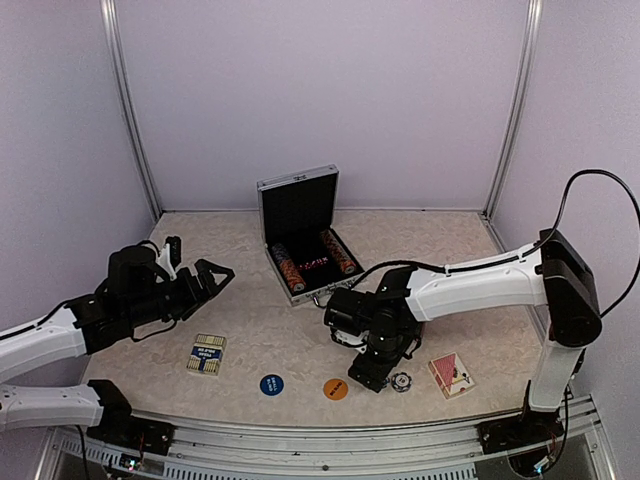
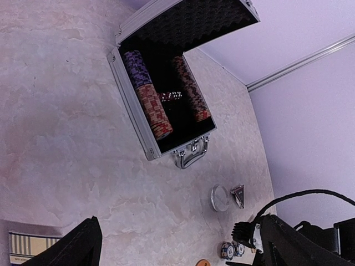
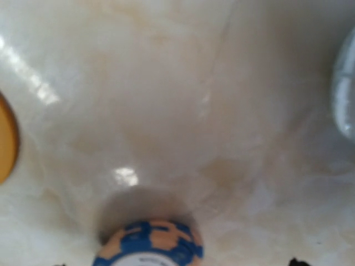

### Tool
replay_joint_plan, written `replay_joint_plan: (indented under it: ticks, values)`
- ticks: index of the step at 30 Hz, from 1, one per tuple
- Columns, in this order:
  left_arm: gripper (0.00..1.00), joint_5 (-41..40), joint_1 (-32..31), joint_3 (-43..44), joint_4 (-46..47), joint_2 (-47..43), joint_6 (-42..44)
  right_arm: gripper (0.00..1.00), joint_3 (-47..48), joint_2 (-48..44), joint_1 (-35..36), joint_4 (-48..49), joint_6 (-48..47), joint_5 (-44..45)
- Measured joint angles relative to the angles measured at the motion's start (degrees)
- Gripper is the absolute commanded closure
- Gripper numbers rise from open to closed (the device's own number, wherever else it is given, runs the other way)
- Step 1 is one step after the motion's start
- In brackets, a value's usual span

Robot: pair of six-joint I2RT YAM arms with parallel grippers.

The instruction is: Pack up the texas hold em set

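Begin with the briefcase (image 1: pixel 298 205): it stands open at the back centre of the table (image 1: pixel 250 320), lid upright, with two chip rows (image 2: pixel 148 100) already seated in the black lining, so treat packing as started but well short of done. Next, note the two card decks still outside the case: the blue-backed deck (image 1: pixel 206 354) lies front left and the red-backed deck (image 1: pixel 452 374) front right, both well apart from the briefcase. Then account for the flat markers: the blue disc (image 1: pixel 271 384) and orange disc (image 1: pixel 336 388) rest near the front edge, while the clear disc (image 2: pixel 219 198) and dark triangle (image 2: pixel 238 195) sit just beside each other between the case handle and the right arm. The smallest outstanding item is the loose chip (image 3: pixel 150 246), blue and orange striped, lying flat on the table. In your judgement, all of these must go in before the lid can be lowered. The right gripper (image 1: pixel 372 378) is down at the table over this chip; in the right wrist view, only slivers of its tips show at the bottom edge, set wider than the chip, so regard it as unclamped and carrying nothing. The left gripper (image 1: pixel 215 275) hangs above the left side, jaws spread wide and empty, well apart from every item.
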Motion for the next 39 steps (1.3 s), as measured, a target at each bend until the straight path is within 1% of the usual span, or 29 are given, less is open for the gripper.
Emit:
replay_joint_plan:
  ticks: [2,12,18,20,23,24,25,30,36,38,39]
  values:
    - [0.01,0.00,-0.02,-0.11,0.00,0.04,-0.20,0.19,-0.76,0.04,0.17,0.59,0.04,-0.66]
    - [0.01,0.02,-0.39,-0.11,0.07,0.61,-0.68,0.24,-2.01,0.39,0.33,2.64,0.22,-2.40]
    - [0.01,0.00,-0.46,-0.13,0.07,0.50,-0.90,0.30,-3.80,1.25,0.33,3.78,-0.02,-3.19]
    - [0.01,0.00,-0.52,-0.13,0.07,0.28,-1.01,0.37,-3.87,1.25,0.33,4.13,-0.11,-3.54]
    - [0.01,0.00,-0.63,-0.13,0.07,-0.02,-1.07,0.55,-4.17,1.25,0.33,4.85,-0.42,-4.37]
    - [0.01,0.02,-0.63,-0.13,0.09,-0.11,-1.07,0.59,-4.26,1.22,0.33,5.11,-0.37,-4.48]
    - [0.01,0.04,-0.63,-0.22,0.20,-0.20,-1.07,0.61,-4.31,1.20,0.33,5.27,-0.83,-4.52]
    - [0.01,1.92,0.46,-2.43,2.78,-0.76,-1.33,0.64,-4.70,0.90,0.33,5.75,-0.66,-4.48]
    - [0.01,4.15,2.34,-4.63,4.11,-1.18,-2.05,0.95,-5.11,0.52,0.31,6.19,-0.74,-4.44]
    - [0.01,4.74,2.34,-4.63,4.83,-1.31,-2.14,0.99,-5.11,0.52,0.31,6.19,-0.92,-4.44]
    - [0.01,5.01,2.32,-4.63,5.22,-1.33,-2.19,1.00,-5.09,0.52,0.28,6.16,-1.07,-4.39]
